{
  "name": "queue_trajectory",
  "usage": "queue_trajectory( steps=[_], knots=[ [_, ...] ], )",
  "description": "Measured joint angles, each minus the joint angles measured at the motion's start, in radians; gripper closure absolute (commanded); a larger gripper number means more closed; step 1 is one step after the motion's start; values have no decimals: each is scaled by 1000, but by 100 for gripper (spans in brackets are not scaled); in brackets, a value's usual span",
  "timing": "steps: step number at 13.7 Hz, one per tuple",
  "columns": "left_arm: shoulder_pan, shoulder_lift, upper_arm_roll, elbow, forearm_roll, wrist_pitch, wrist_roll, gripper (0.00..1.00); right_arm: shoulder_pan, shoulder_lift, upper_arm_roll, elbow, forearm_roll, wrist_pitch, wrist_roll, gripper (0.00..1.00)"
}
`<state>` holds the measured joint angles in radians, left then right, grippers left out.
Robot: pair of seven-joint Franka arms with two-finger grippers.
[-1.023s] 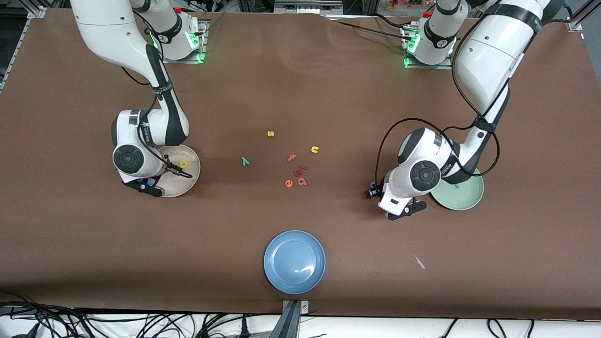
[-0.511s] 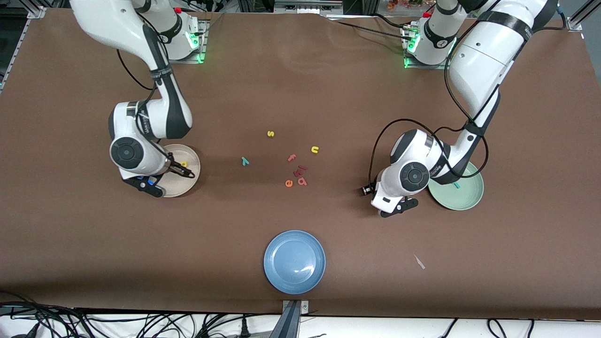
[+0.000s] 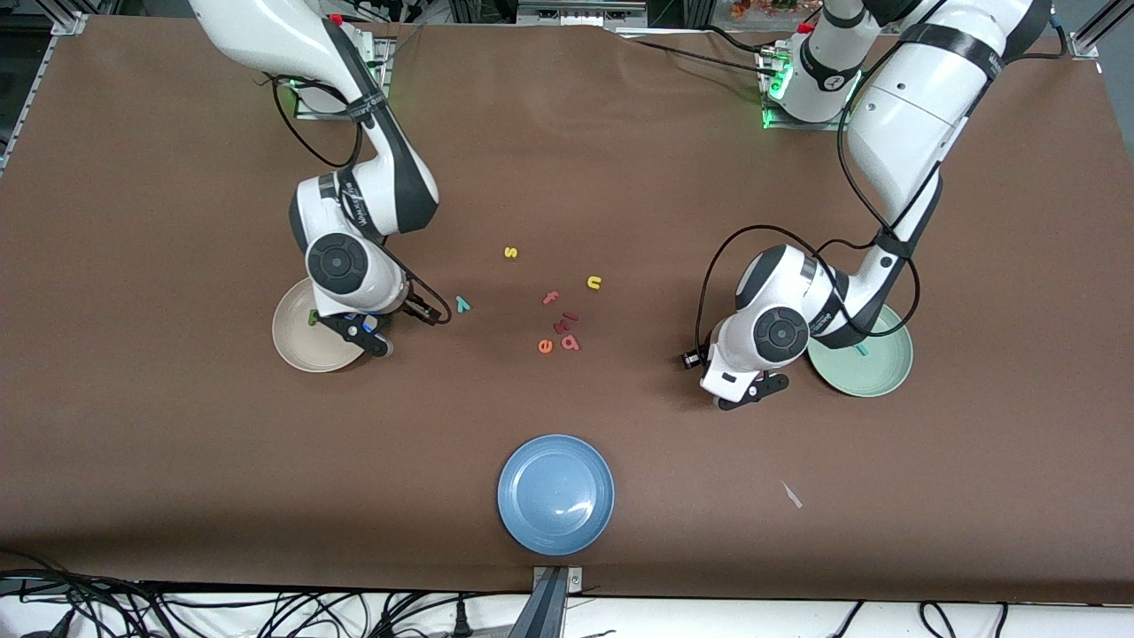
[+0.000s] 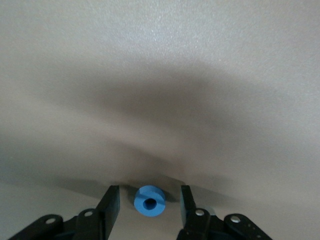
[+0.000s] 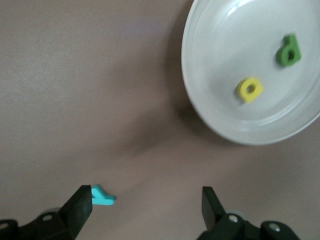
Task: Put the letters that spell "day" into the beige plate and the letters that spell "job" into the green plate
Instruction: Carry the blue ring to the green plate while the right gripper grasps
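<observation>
Brown table (image 3: 177,443), teal "y" (image 3: 462,304) tilted.

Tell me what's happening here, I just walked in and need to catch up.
Two arms are sorting foam letters into plates. The beige plate already holds the yellow letter and the green letter. The right gripper, open, is beside that plate, close to the teal "y". The left gripper has its fingers either side of the blue "o" on the table beside the green plate, which holds a teal letter.
</observation>
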<state>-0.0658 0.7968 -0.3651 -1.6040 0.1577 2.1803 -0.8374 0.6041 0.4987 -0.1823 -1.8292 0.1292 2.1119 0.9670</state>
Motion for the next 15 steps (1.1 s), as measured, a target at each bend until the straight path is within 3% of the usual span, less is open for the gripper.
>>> queue_trajectory(
  steps=[3, 5, 8, 12, 15],
  knots=[
    [-1, 2, 0, 0, 0, 0, 0, 57, 34, 13, 23, -30, 5, 94, 243, 2],
    [-2, 2, -1, 1, 0, 1, 0, 73, 68, 19, 31, -59, 5, 174, 355, 4],
    [-3, 2, -4, 3, 0, 1, 0, 77, 88, 23, 31, -85, 6, 216, 398, 10],
    [-3, 2, -4, 3, 0, 1, 0, 98, 91, 37, 30, -120, 6, 319, 452, 10],
    [-3, 2, -4, 3, 0, 1, 0, 100, 102, 51, 30, -139, 6, 355, 472, 12]
  ],
)
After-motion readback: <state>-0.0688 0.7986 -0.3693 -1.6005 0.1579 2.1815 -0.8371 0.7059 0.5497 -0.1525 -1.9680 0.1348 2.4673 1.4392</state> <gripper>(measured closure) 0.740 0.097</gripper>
